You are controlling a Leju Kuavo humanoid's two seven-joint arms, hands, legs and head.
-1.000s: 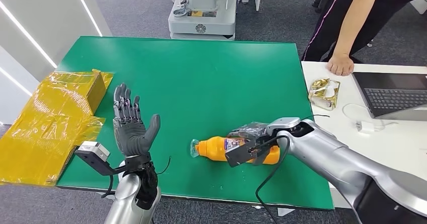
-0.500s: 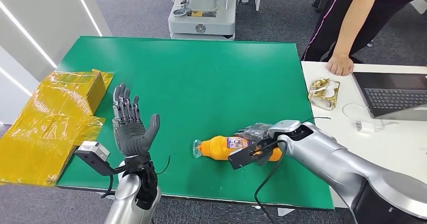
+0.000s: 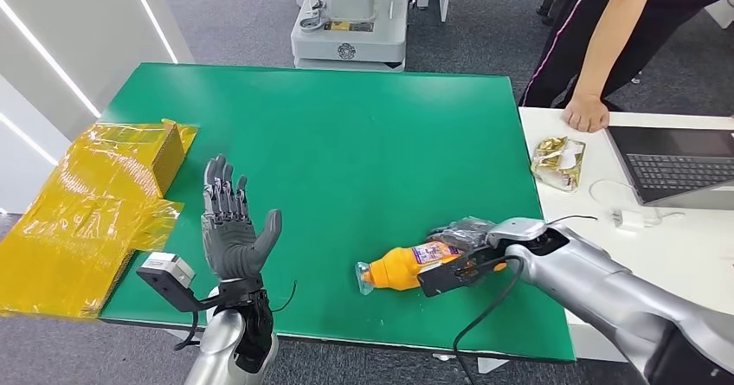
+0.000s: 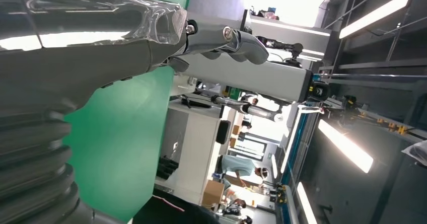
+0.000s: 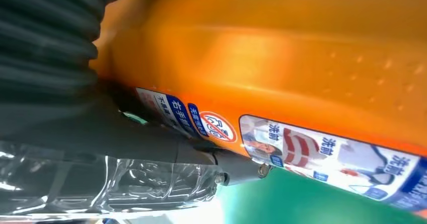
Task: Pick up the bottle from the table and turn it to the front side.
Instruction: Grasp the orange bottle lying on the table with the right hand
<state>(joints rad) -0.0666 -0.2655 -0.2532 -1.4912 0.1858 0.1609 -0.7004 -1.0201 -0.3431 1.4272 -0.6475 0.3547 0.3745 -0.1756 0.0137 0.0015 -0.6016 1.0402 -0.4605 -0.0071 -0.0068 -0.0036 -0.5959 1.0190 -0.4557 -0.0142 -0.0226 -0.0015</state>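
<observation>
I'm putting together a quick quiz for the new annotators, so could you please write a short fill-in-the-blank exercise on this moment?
1. The right hand grips an ____ bottle.
2. The bottle's cap end points toward the robot's ____ side.
3. The left hand is raised, holding ____.
4. The table has a ____ top.

Missing words: orange; left; nothing; green

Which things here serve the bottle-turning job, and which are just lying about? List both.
Job: orange bottle, right hand gripping it, green table.

Lying about: yellow wrapped boxes, gold foil packet, laptop, white charger.
</observation>
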